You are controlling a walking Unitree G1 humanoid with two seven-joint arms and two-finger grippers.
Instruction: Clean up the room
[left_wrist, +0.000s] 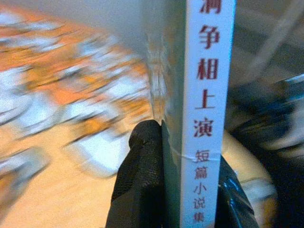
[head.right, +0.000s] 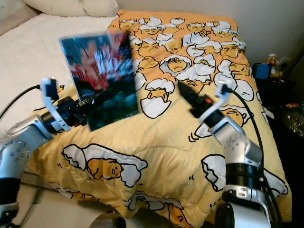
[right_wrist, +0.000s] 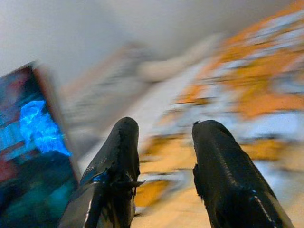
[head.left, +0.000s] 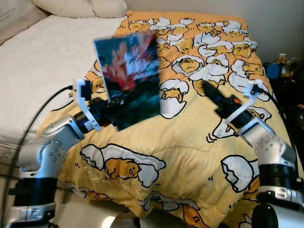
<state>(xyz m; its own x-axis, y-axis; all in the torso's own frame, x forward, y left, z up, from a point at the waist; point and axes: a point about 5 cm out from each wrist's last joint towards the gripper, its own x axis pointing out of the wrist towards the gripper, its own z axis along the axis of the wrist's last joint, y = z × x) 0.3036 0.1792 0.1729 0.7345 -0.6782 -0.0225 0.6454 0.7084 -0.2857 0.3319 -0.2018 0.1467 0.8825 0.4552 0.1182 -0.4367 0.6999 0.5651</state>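
Left claw (head.left: 111, 110) pinches book (head.left: 129, 78) at lower edge near spine, held upright above quilt (head.left: 190, 142) on bed (head.left: 42, 71). Book likely light, stiff, glossy cover slippery; grip near spine safest. Right claw (right_wrist: 164, 142) spread, empty.

On the one bed (head.left: 33, 71) lie one yellow blanket (head.left: 190, 156) and two pillows (head.left: 83, 7), one book (head.left: 130, 78) is held above the blanket, and two hands, left (head.left: 111, 111) and right (head.left: 205, 87), reach over the blanket.
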